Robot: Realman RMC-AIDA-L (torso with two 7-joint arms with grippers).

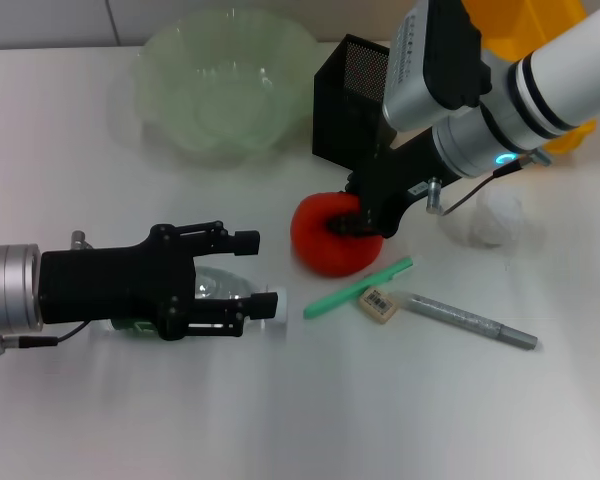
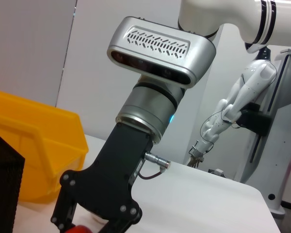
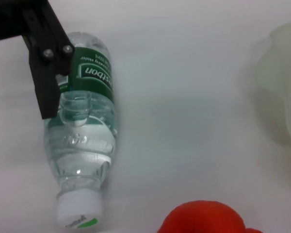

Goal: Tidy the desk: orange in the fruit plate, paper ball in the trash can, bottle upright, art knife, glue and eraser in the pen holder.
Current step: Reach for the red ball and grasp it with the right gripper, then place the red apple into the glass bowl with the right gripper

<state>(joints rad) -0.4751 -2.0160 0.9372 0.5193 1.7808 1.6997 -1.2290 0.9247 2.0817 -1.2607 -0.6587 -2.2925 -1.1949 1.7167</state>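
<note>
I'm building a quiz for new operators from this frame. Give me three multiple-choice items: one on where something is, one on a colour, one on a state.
1. Where is the right gripper?
A. At the orange
B. Over the fruit plate
C. Inside the pen holder

2. What colour is the thin stick lying beside the eraser?
A. Yellow
B. Green
C. Black

3. How is the bottle positioned?
A. Standing upright
B. Lying on its side
C. Upside down in the trash can

Answers:
1. A, the head view shows its fingers against the orange, short of the pen holder and fruit plate.
2. B, the green stick runs past the eraser's edge.
3. B, the right wrist view shows it flat on the desk, cap still on, with the left gripper at it.
</note>
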